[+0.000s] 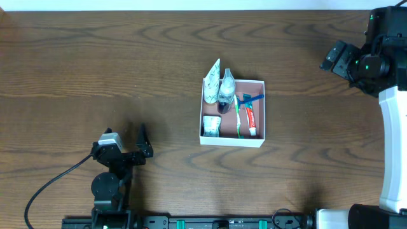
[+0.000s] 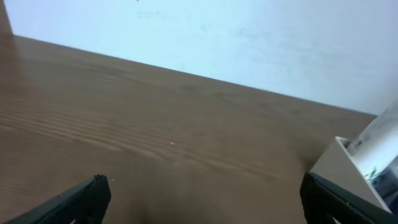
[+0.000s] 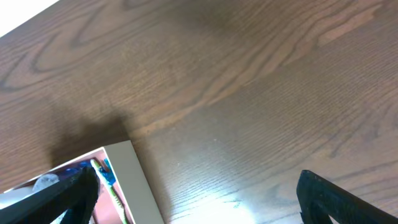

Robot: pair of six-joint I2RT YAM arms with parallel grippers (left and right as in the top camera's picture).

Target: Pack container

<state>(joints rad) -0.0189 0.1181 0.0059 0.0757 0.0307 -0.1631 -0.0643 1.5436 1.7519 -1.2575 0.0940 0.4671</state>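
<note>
Dark brown wood-grain bench (image 1: 95, 70) fills the overhead frame; thin white strip (image 1: 191, 4) along the top edge. Left wrist view: pale blank wall (image 2: 249, 37) behind the bench's far edge.

Centre of the overhead frame, all inside the container (image 1: 232, 142):
- white toothpaste tube with red print (image 1: 251, 121), flat, right side
- green-handled toothbrush (image 1: 239, 121), just left of the tube, parallel to it
- small blue piece (image 1: 252, 98), upper right, kind unclear
- clear bottle with dark cap (image 1: 226, 89), upper middle
- white pointed pouch (image 1: 212, 79), upper left, tip over the rim
- small white packet (image 1: 211, 125), lower left
</note>
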